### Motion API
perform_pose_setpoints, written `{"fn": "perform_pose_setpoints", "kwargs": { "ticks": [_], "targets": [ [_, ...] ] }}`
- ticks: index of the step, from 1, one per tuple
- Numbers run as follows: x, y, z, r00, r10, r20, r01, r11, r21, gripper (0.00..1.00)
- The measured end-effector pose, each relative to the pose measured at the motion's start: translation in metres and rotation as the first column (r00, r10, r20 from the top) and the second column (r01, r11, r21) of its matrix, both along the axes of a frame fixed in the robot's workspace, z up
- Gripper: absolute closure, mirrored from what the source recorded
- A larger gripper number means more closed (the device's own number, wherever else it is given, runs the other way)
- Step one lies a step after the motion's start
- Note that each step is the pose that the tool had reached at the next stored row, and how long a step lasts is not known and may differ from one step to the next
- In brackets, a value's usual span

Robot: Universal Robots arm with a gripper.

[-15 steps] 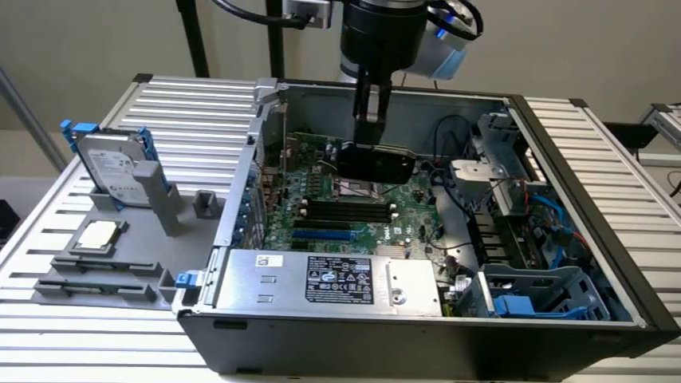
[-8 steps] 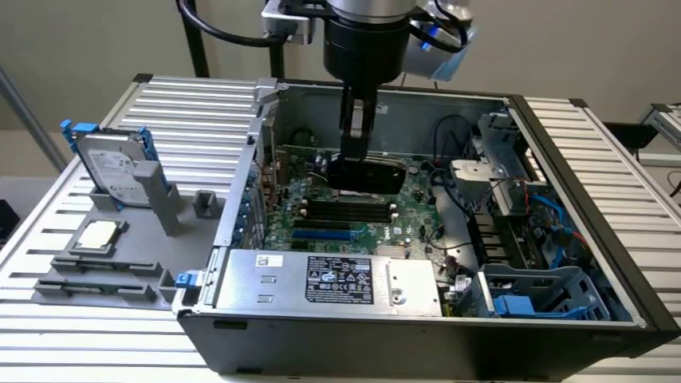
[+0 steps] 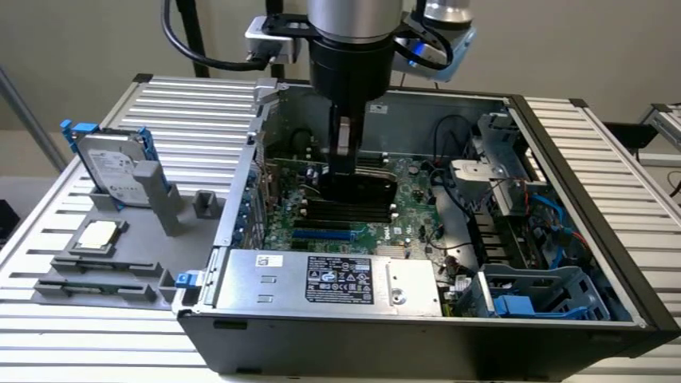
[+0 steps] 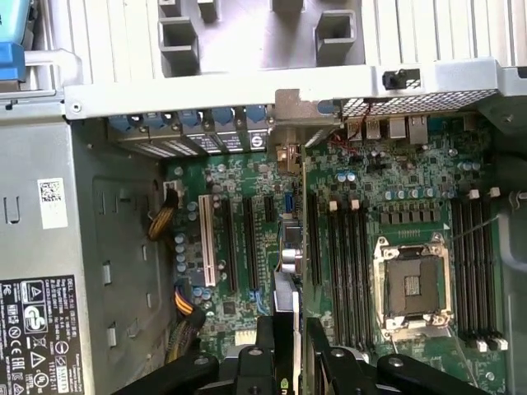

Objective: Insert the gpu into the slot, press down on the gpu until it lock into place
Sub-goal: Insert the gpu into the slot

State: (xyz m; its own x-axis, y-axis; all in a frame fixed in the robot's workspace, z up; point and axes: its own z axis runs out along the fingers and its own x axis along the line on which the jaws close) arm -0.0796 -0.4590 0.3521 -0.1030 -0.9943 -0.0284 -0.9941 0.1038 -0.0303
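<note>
Tool [image 4: 288,350] clamped on edge-on gpu [image 4: 285,292] over green motherboard [image 4: 239,177]; power-supply label [image 4: 33,329] illegible

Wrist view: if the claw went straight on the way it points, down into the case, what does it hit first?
The gpu gripped in the claw leads, so its lower edge would likely meet the motherboard first, near the blue slot showing beside it. Depth is unclear; it may already touch.
</note>
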Motion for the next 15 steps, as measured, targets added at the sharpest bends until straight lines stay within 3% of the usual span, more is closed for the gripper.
{"fn": "perform_pose_setpoints", "kwargs": {
  "ticks": [15],
  "targets": [
    [-0.004,-0.0003,-0.0273,1.0,0.001,0.0044,-0.001,0.9999,0.0103,0.74]
  ]
}}
